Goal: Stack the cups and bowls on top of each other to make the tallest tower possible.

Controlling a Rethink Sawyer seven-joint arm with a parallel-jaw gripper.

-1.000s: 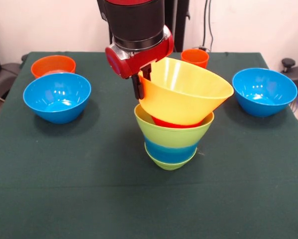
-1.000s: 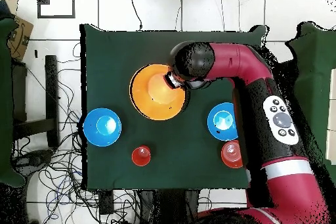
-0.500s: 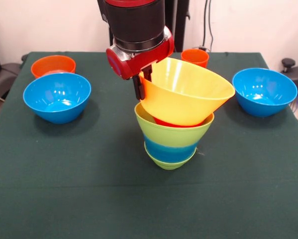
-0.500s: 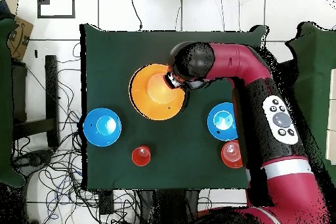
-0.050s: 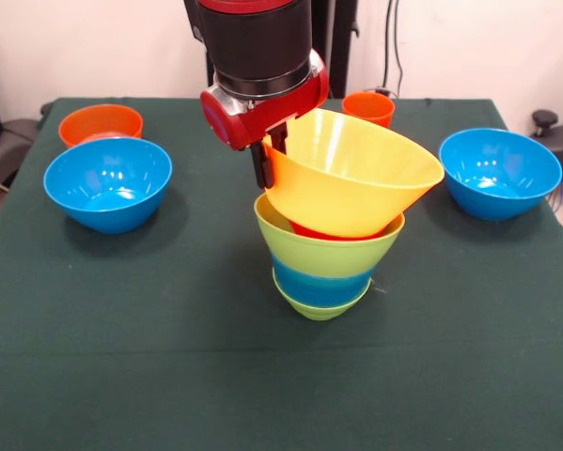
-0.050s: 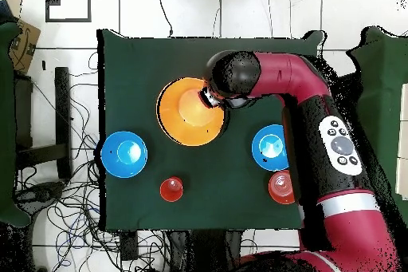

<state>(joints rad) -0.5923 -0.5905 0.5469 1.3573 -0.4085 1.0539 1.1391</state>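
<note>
A: Which step? B: Placing. The gripper (image 5: 265, 162) pinches the rim of the yellow bowl (image 5: 351, 178), tilted over the tower (image 5: 323, 263) at frame centre.

A: Next? B: Probably level, lower, release.

A: Surroundings? B: Dark green table (image 5: 168, 376); blue bowls (image 5: 107, 183) at either side, cables on tiled floor (image 6: 72, 221).

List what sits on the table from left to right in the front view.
Orange bowl → left blue bowl → tower with the yellow bowl held tilted on top → right blue bowl. The orange cup behind the yellow bowl is left out.
</note>
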